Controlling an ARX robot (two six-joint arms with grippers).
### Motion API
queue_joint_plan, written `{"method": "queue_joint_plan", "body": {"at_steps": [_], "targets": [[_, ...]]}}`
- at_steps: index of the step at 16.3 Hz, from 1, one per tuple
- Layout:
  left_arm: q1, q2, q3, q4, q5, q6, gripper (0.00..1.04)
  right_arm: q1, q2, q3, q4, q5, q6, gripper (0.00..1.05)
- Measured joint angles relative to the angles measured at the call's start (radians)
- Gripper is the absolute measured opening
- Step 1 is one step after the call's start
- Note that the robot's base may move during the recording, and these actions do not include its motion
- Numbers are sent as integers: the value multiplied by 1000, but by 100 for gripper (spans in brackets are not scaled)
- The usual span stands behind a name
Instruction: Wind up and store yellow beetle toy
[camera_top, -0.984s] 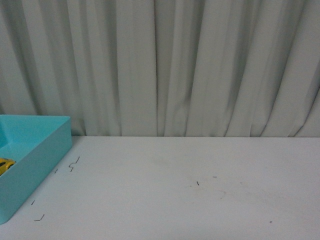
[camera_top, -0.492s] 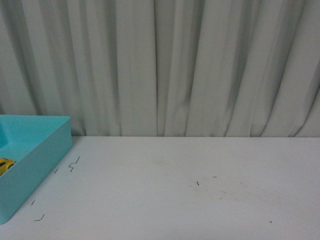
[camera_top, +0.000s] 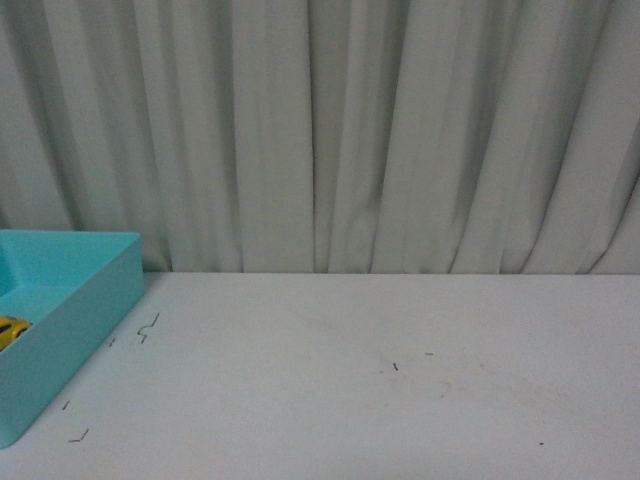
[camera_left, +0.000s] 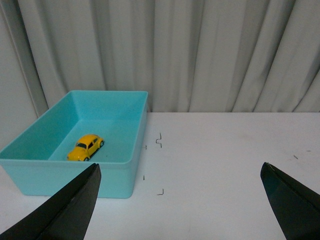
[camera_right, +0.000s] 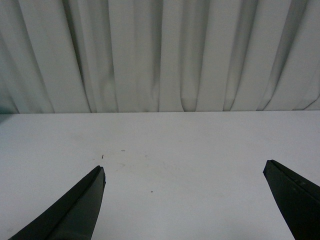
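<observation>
The yellow beetle toy (camera_left: 85, 147) rests on its wheels on the floor of a turquoise bin (camera_left: 125, 172); in the front view only a sliver of the toy (camera_top: 10, 331) shows at the left edge inside that bin (camera_top: 85, 310). My left gripper (camera_left: 180, 172) is open, held back from the bin over the white table, with nothing between its black fingers (camera_left: 75, 205). My right gripper (camera_right: 184, 170) is open too, over bare table, holding nothing. Neither arm appears in the front view.
A white table (camera_top: 350, 380) with small black marks (camera_left: 159, 141) spreads out beside the bin. Grey-white curtains (camera_top: 330, 130) hang behind the table's far edge.
</observation>
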Motion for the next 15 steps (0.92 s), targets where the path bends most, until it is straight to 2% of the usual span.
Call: {"method": "queue_joint_plan", "body": {"at_steps": [15], "targets": [[0,0,0,-2,0,-1,98,0,0,0,0,0,0,98]]}}
